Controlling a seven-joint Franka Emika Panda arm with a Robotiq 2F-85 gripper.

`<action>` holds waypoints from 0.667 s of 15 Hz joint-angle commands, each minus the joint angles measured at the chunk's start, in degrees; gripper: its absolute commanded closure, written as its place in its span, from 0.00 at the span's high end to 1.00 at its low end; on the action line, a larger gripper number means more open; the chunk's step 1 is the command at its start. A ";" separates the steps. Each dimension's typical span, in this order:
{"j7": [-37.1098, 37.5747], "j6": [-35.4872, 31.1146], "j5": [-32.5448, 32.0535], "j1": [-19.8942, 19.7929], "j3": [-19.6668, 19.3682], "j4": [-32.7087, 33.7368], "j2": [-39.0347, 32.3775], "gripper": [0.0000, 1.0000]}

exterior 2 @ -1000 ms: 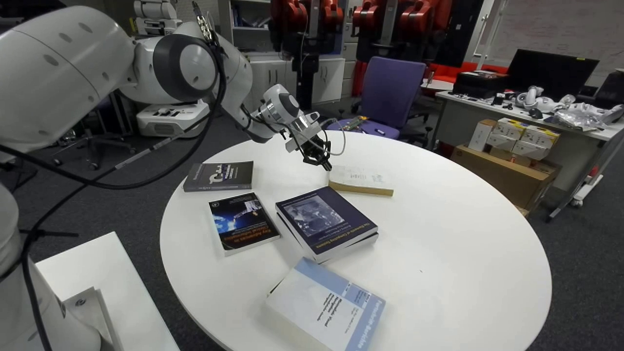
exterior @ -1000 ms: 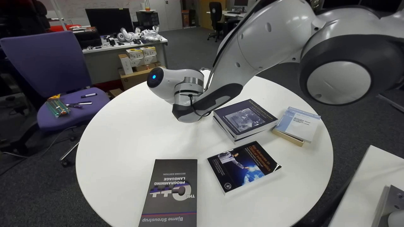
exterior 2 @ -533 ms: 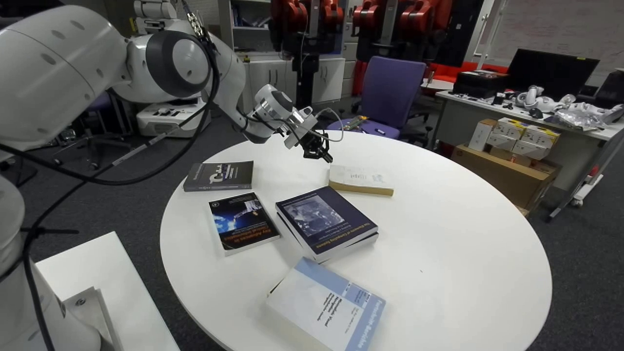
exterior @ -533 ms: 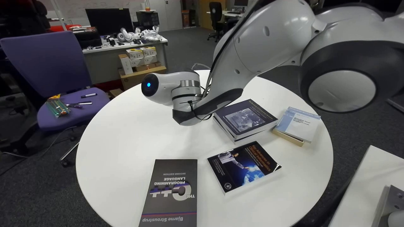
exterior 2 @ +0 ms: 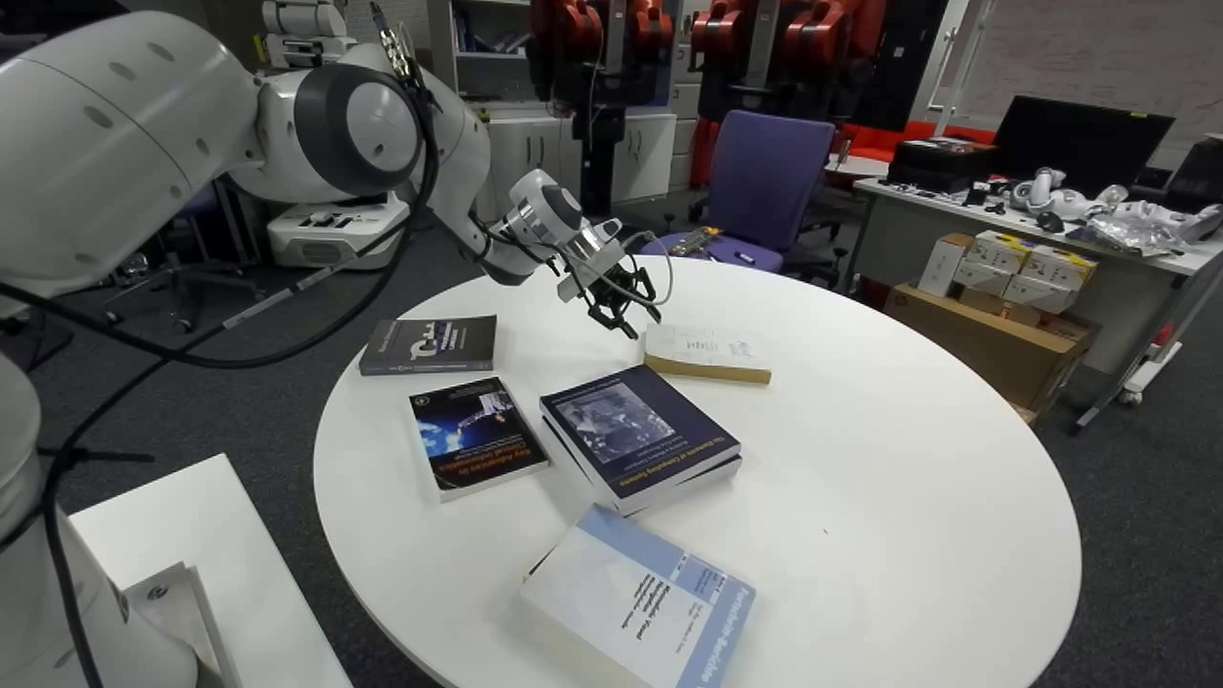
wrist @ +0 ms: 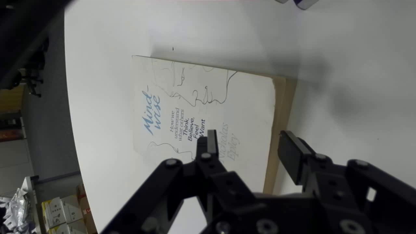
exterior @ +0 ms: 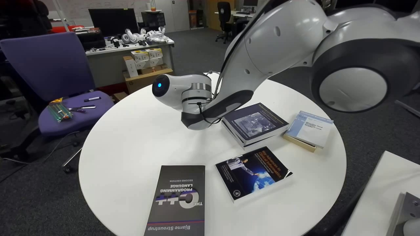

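1. The gripper [wrist: 248, 141] stands partly open, a plain gap between its fingers, and has hold of nothing.
2. Nearest to it is a pale paperback [exterior 2: 707, 352], lettered "Mindwise" in the wrist view, lying flat on the far part of the round white bench [exterior 2: 908, 545].
3. In the wrist view one of the fingers [wrist: 213, 143] shows over the cover, the other beyond the yellowed edge on the right. Neither touches the book.
4. In an exterior view, a stack of two books [exterior 2: 640, 435], topped by "The Elements of Computing Systems", lies just near of the paperback.
5. Left of the stack is a clinical informatics book [exterior 2: 478, 435]; far of that, a grey C++ book [exterior 2: 430, 346].
6. At the near side, a blue-and-white book [exterior 2: 640, 597] rests on a tan-edged book [exterior: 299, 143].
7. A purple chair [exterior 2: 769, 182] stands beyond the bench.
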State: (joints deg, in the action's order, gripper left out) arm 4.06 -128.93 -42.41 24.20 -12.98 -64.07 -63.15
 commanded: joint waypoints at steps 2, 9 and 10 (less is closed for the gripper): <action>1.34 -1.02 0.23 -3.48 3.53 -1.24 1.14 0.95; 2.41 -0.97 -0.39 -4.92 3.87 -0.51 0.07 1.00; 2.80 -1.05 -0.57 -4.90 3.67 -0.44 -0.08 1.00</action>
State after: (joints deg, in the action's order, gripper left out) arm 5.45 -128.93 -42.39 19.87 -9.32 -64.07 -63.67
